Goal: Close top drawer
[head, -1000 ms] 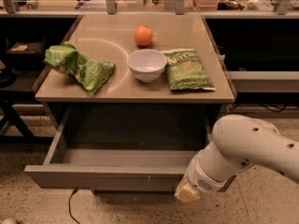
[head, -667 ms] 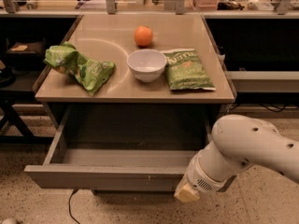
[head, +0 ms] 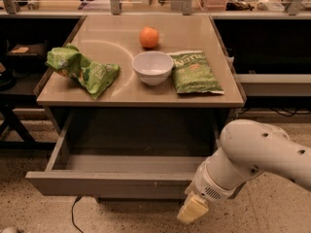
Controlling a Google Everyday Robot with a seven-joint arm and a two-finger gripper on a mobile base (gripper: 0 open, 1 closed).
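Observation:
The top drawer (head: 112, 182) is pulled far out from under the table, with its plain grey-brown front facing me and its dusty grey inside (head: 131, 163) showing empty. My white arm (head: 252, 157) comes in from the lower right. My gripper (head: 193, 208) hangs at the end of the arm, just in front of and slightly below the right end of the drawer front. Only its pale tip shows, and I cannot tell whether it touches the drawer.
On the table top (head: 112, 95) above the drawer lie a crumpled green bag (head: 82, 69), a white bowl (head: 152, 67), an orange (head: 149, 37) and a flat green chip bag (head: 194, 72). A cable (head: 73, 215) lies on the speckled floor below the drawer.

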